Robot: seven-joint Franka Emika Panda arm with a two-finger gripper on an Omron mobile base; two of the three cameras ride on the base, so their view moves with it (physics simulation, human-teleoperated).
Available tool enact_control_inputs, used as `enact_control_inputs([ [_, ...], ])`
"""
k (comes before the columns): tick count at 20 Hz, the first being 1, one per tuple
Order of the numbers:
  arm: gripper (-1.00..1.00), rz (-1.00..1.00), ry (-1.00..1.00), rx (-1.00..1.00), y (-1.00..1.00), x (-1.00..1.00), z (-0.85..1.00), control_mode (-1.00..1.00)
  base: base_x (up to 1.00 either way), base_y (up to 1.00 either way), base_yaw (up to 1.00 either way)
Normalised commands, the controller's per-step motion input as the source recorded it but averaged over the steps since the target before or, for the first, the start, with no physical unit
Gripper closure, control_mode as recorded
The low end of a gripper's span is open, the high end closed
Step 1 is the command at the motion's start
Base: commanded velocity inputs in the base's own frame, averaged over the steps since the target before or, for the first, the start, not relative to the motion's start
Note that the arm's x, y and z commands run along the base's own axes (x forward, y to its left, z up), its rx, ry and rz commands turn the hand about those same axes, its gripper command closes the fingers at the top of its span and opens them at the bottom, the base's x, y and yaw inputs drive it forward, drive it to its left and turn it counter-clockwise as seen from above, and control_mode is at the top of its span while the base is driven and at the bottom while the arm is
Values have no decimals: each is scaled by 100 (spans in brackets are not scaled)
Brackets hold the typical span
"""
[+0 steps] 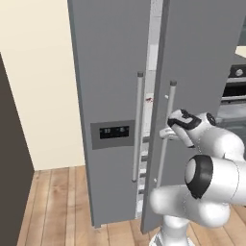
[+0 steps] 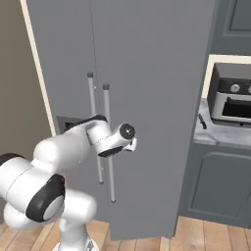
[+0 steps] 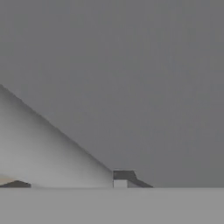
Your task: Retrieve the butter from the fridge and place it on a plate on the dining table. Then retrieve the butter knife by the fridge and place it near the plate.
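In the left base view we see, at far left, a dark cabinet (image 1: 12, 158) against a cream wall (image 1: 38, 81), above a wood floor (image 1: 57, 202). Next comes the fridge (image 1: 110, 72), whose left door carries a dark dispenser panel (image 1: 113, 133) and a long bar handle (image 1: 137, 127). Its right door (image 1: 202, 72) stands ajar, and through the gap we glimpse pale shelves with a small red mark; the butter cannot be made out there. The right door's handle (image 1: 166, 134) runs just left of the arm (image 1: 211, 178), and the tool (image 1: 166, 129) sits at that handle, touching or just beside it. In the right base view the arm rises at lower left, the wrist pressed to the same handle; farther right, a counter (image 2: 220, 135) carries a toaster oven (image 2: 230, 98), and a slim dark knife (image 2: 201, 121) lies on the counter between fridge and oven. In the hand view a grey door surface lies close ahead, with two dark fingertips (image 3: 124, 176) at the bottom. We cannot tell whether the tool stands wide or is closed on the handle.
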Motion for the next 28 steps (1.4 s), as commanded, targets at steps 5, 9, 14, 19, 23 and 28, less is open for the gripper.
enact_control_inputs([
  [5, -100, -5, 14, -8, -99, -63, 0, -100, 0, 0, 0],
  [9, -100, 3, -7, -23, 0, -100, 0, -100, 0, 0, 0],
  [14, -100, 7, -36, -63, 100, -100, 5, -100, 0, 0, 0],
  [19, -100, 2, -18, -74, 100, -67, 27, -100, 0, 0, 0],
  [23, -100, 0, 0, -68, 100, 2, 58, -100, 0, 0, 0],
  [28, -100, -1, 9, -44, 69, 80, 25, -100, 0, 0, 0],
])
